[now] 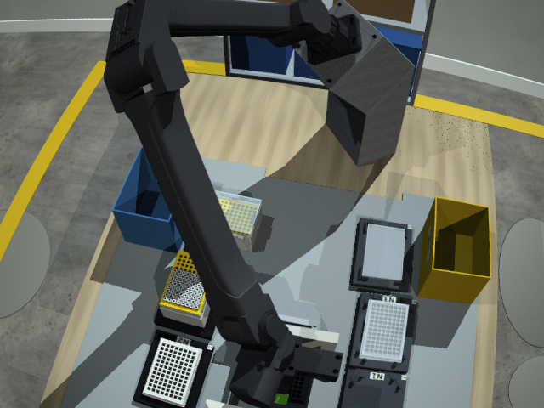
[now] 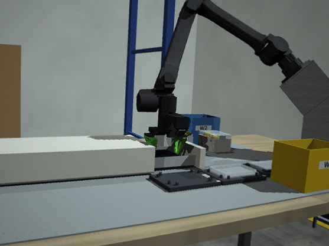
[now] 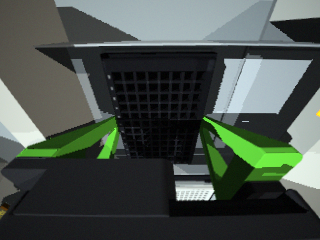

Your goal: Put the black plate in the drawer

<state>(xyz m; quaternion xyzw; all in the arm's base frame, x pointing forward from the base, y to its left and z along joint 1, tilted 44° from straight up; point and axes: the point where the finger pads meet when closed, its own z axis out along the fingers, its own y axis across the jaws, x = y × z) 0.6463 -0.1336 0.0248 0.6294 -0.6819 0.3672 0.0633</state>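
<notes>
My gripper [image 2: 164, 142], with green fingers, is shut on the black plate [image 3: 160, 107] and grips its two long sides. It holds the plate low inside the open drawer [image 2: 174, 158] of the white cooler CD [image 2: 68, 158]. The drawer's front panel [image 2: 198, 156] stands out toward the arm's base. In the overhead view the gripper [image 1: 295, 388] and the plate [image 1: 301, 386] are at the bottom edge, partly hidden by the wrist. The work nest N1 [image 1: 373, 390] is empty; it also shows in the side view [image 2: 186, 179]. I cannot tell whether the plate touches the drawer's floor.
Beside N1 is a nest with a clear plate [image 1: 384, 329], and beyond it a lidded plate [image 1: 382, 253]. The yellow bin W1 [image 1: 456, 250] stands at the right and the blue bin W2 [image 1: 143, 211] at the left. A tip rack [image 1: 184, 290] and a white plate [image 1: 171, 371] lie left of the arm, the tip box right of it.
</notes>
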